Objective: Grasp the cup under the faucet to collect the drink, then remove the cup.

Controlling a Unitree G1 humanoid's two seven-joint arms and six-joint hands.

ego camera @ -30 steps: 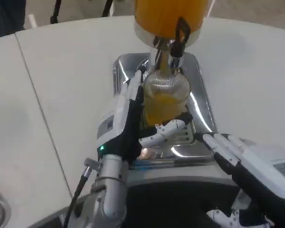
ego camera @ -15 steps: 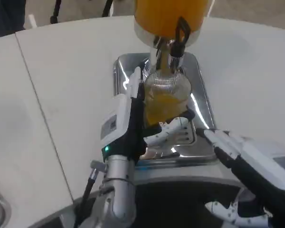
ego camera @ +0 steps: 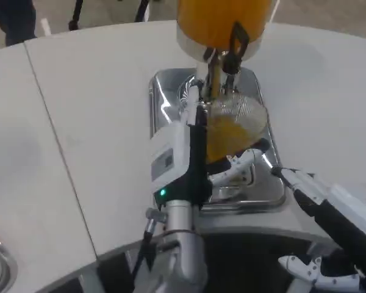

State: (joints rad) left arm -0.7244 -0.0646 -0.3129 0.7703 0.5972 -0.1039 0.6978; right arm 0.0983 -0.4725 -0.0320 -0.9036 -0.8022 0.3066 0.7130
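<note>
The left robot hand (ego camera: 192, 149) was beside the cup (ego camera: 230, 125) tilted to the right under the faucet (ego camera: 215, 67), just starting to close. The right robot hand (ego camera: 329, 204) waited nearby, open.

Cup (ego camera: 232, 125) under faucet (ego camera: 222, 61), on tray (ego camera: 165, 91)

Bright, even overhead light washes the white table (ego camera: 97, 110), leaving only faint, soft shadows. Hard white glare streaks the chrome drip tray (ego camera: 165, 104) and dots the ribbed cup (ego camera: 235, 125). The frame is slightly soft overall, with the right hand (ego camera: 329, 204) blurred near the lower edge.
</note>
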